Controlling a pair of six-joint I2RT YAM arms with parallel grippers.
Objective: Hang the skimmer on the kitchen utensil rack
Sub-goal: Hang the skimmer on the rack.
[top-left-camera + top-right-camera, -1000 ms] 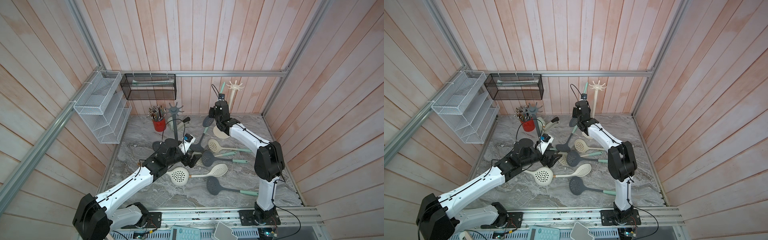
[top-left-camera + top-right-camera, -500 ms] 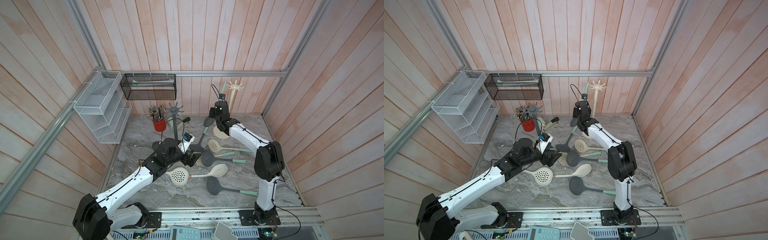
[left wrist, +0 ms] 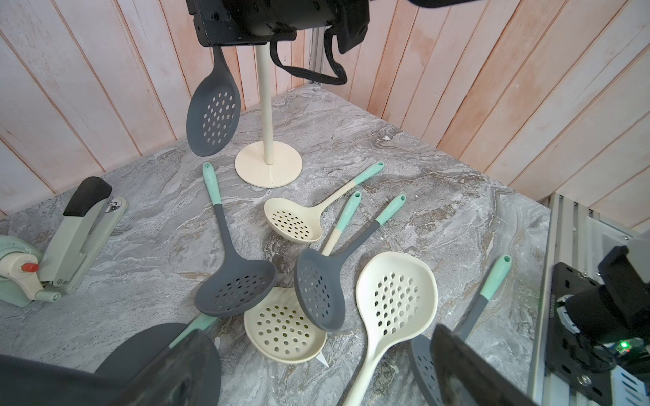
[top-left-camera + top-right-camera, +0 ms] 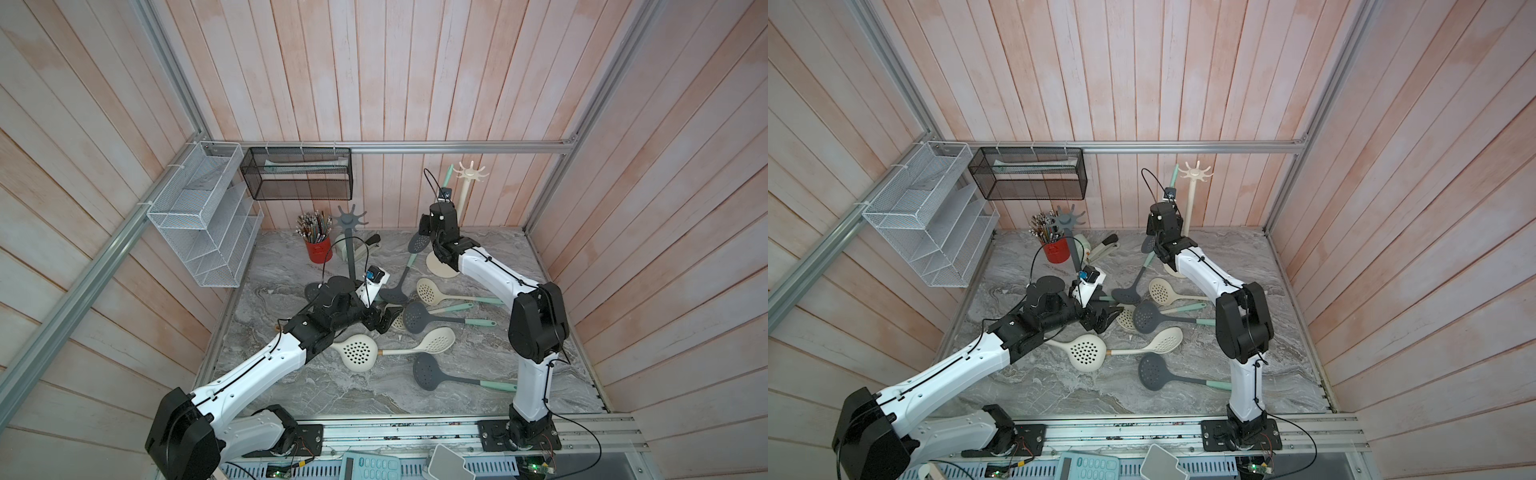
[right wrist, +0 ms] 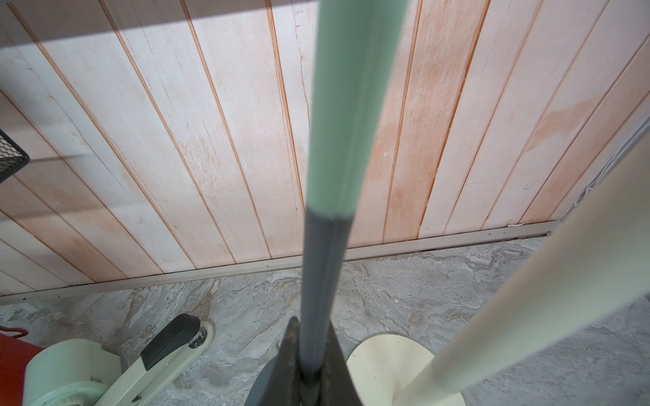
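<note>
Plank walls (image 4: 374, 83) on three sides, grey marble table (image 4: 332, 395) below. Left arm (image 4: 257, 370) reaches across the table — left gripper (image 4: 1108, 318) spread wide, holding nothing, well above the loose skimmers (image 3: 395, 267) heaped mid-table, grey and cream ones overlapping. Right arm (image 4: 490, 270) extends to the back wall — right gripper (image 5: 311, 365) clamped on the grey part of the skimmer (image 3: 214, 116) handle. I see that skimmer upright and off the table, head down, mint end up by the hooks of the cream rack (image 4: 1191, 203), just beside its pole. Whether it touches a hook I cannot tell. Grey rack (image 4: 351, 217) stands away from the back wall. Stapler (image 3: 81, 225) and red pencil cup (image 4: 319, 251) sit near it.
</note>
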